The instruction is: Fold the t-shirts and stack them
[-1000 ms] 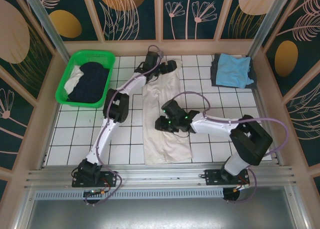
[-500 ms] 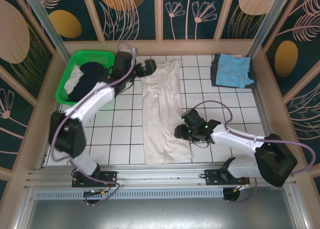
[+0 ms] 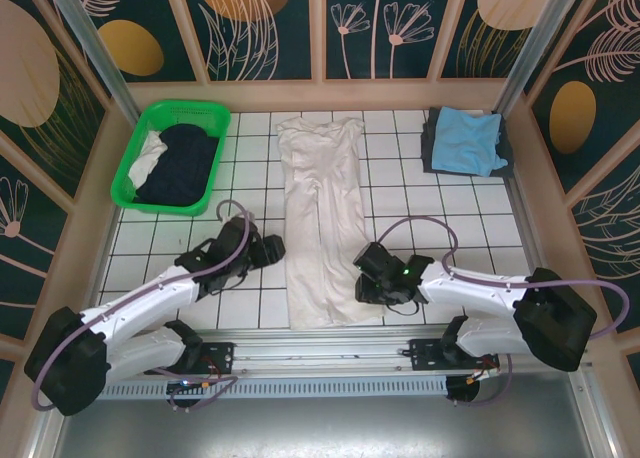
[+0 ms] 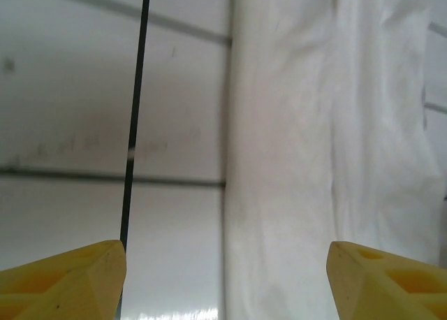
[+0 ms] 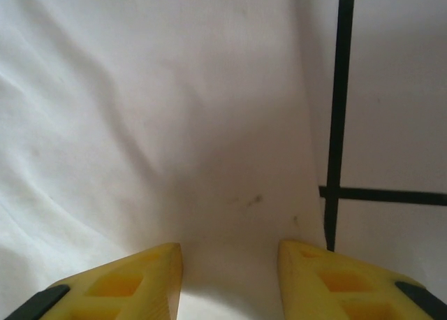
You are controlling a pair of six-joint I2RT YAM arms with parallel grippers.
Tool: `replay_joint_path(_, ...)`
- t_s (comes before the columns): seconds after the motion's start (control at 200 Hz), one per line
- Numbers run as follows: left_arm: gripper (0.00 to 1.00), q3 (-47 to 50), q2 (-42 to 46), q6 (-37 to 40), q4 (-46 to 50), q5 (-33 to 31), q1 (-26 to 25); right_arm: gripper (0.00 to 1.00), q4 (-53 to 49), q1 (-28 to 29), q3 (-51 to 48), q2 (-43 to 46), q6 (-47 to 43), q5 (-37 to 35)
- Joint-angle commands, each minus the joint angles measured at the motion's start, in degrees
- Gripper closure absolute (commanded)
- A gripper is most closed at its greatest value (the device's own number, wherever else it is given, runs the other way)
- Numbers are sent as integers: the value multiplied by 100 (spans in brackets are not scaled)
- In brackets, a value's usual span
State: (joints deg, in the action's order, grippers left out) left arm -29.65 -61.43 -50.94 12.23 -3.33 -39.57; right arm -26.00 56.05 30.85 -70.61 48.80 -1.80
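Now the white t-shirt (image 3: 322, 208) lies as a long strip from 12 to 6 o'clock mid-bench (image 3: 150, 246). My left end effector (image 4: 226, 264) gapes empty at its 9 o'clock edge. My right end effector (image 5: 230, 264) hangs part-open over its 3 o'clock edge. Next, I judge: pinch both hem corners and fold toward 12.

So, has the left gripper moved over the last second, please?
Yes: the left gripper left the white t-shirt's far end by the green basket and now sits toward the table's near edge.
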Motion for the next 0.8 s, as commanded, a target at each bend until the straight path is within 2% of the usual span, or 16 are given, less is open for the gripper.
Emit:
replay_joint_path(0.0, 25, -30, 83, -597, 458, -274, -406, 57, -436, 179, -99, 65, 239, -354)
replay_joint_path(0.07, 25, -67, 111, -708, 652, -434, -663, 58, -624, 271, -75, 97, 322, -467)
replay_joint_path(0.195, 28, 3, 17, -946, 491, -368, -1076, 75, -622, 451, -100, 309, 440, -440)
replay_joint_path(0.275, 29, 85, -96, -1138, 322, -225, -1310, 76, -539, 587, -182, 461, 545, -392)
replay_joint_path(0.36, 34, 244, -46, -1388, 224, -250, -1546, 75, -596, 728, -244, 563, 699, -408)
replay_joint_path(0.425, 35, 334, -1, -1532, 278, -314, -1717, 66, -747, 870, -233, 666, 871, -496)
replay_joint_path(0.515, 36, 390, -62, -1712, 309, -392, -2023, 62, -973, 1074, -220, 805, 1071, -607)
replay_joint_path(0.701, 35, 49, -910, -1987, 183, -501, -2791, 59, -1512, 1329, -169, 705, 1416, -978)
replay_joint_path(0.796, 36, -3, -1284, -2123, 169, -511, -2963, 58, -1365, 1505, -196, 656, 1527, -1003)
